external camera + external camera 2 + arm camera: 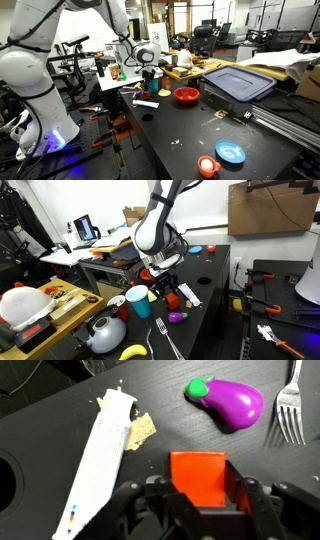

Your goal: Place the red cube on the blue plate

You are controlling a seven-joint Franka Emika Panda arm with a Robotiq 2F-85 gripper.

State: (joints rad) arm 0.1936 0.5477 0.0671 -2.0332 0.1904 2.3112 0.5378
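In the wrist view the red cube (pixel 198 480) sits between my gripper's (pixel 200 495) two black fingers, which are closed against its sides. In an exterior view the gripper (pixel 168 290) hangs low over the dark table with the cube (pixel 172 299) at its tips. In an exterior view the gripper (pixel 150 82) is at the far end of the table. The blue plate (pixel 231 153) lies near the table's front corner, well away from the gripper. It also shows small at the far end in an exterior view (pixel 196 250).
A white flat stick (pixel 100 465) and a cracker piece (pixel 142 428) lie beside the cube. A purple toy eggplant (pixel 232 402) and a fork (pixel 291 410) lie beyond it. A red bowl (pixel 186 96), a grey-blue bin lid (pixel 238 82) and a red-orange round item (pixel 208 166) are on the table.
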